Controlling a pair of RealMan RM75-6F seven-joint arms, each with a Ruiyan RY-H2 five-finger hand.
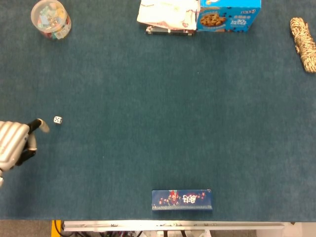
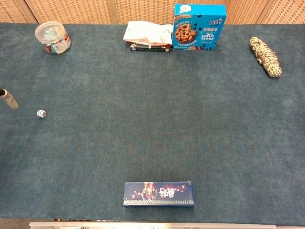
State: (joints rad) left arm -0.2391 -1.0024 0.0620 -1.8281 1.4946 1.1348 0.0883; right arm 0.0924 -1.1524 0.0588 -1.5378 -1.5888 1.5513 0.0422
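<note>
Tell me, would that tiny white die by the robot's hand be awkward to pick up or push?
Probably awkward. The die looks very small beside the left hand, so a pinch may easily miss it or flick it aside. As a cube it will likely tumble rather than slide when nudged, though the blue felt-like table cover should stop it quickly. It seems light and hard, not fragile.

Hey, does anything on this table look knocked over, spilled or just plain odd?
Nothing stands out. The die sits alone near the left hand, which holds nothing; the cookie box stands upright and the jar looks closed.
</note>
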